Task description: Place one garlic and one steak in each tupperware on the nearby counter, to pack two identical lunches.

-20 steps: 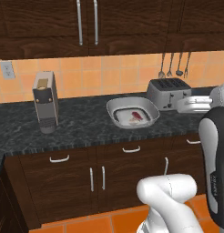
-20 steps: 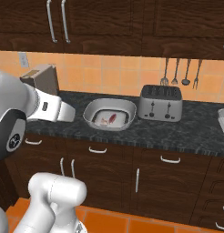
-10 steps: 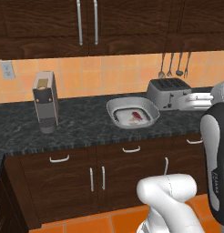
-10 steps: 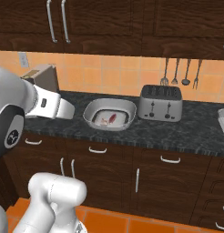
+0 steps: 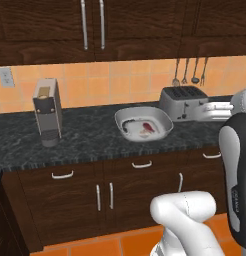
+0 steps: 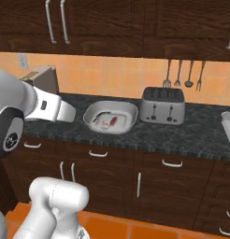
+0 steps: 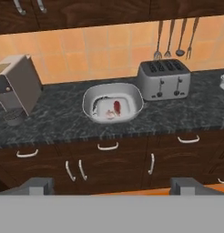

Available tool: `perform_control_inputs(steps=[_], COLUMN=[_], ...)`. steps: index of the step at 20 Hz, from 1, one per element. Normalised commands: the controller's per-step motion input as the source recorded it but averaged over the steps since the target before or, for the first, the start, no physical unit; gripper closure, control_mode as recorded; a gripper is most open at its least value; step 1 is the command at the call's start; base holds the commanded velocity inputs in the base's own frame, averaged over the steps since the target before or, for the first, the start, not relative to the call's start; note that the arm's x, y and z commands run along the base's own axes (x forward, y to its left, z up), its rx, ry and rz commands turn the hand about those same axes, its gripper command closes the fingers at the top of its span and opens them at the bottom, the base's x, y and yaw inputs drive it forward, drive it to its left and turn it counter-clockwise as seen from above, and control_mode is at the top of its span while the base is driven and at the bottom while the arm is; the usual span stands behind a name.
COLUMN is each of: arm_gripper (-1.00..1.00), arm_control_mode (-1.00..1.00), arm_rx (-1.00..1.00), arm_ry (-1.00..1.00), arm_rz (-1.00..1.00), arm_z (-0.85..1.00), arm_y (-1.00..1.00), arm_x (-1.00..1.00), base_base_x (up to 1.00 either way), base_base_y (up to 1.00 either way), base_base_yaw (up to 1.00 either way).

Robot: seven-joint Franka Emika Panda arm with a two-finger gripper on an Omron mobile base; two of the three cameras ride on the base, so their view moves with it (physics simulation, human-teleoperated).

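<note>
Jaws wide apart, nothing between them; my gripper [image 7: 111, 186] sits back from the counter [image 7: 63, 123], fingertips [image 7: 41, 185] framing the cabinet fronts below it in the hand view. Rounded-square tupperware [image 5: 167, 121] [image 6: 131, 109] [image 7: 89, 98] sits on the black speckled counter [image 5: 90, 135] [image 6: 173, 135], just left of the toaster [image 5: 181, 101] [image 6: 163, 104] [image 7: 165, 79], close but not clearly touching. Inside it: one steak [image 5: 151, 128] [image 6: 113, 121] [image 7: 117, 107], red slab lying flat on the floor of the bowl, and one garlic [image 5: 144, 133] [image 6: 104, 124] [image 7: 109, 115], small pale bulb right beside the steak, on its near-left side in the hand view. Whether the two touch, can't tell at this resolution. A pale rimmed container [image 6: 228, 126] shows partly at the right edge of the right base view, on the same counter, well apart from the bowl beyond the toaster; contents not visible. Coffee machine [image 5: 47, 111] [image 7: 16, 88] stands upright on the counter, well to the left of the bowl. Utensils [image 6: 182, 74] [image 7: 173, 36] hang on the tiled wall above the toaster.
</note>
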Motion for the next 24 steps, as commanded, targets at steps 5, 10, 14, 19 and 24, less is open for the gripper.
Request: perform_control_inputs(steps=[5,10,14,19,24], arm_gripper=[-1.00,-1.00,-1.00,-1.00,-1.00], arm_control_mode=[1.00,1.00,1.00,1.00,1.00], arm_rx=[0.00,0.00,0.00,0.00,0.00], arm_ry=[0.00,0.00,0.00,0.00,0.00], arm_rz=[0.00,0.00,0.00,0.00,0.00], arm_z=[0.00,0.00,0.00,0.00,0.00], arm_y=[0.00,0.00,0.00,0.00,0.00], arm_x=[0.00,0.00,0.00,0.00,0.00], base_base_x=[-0.09,-0.08,-0.06,-0.05,-0.04], base_base_y=[-0.75,-0.79,-0.81,-0.73,-0.66], base_base_yaw=[0.00,0.00,0.00,0.00,0.00])
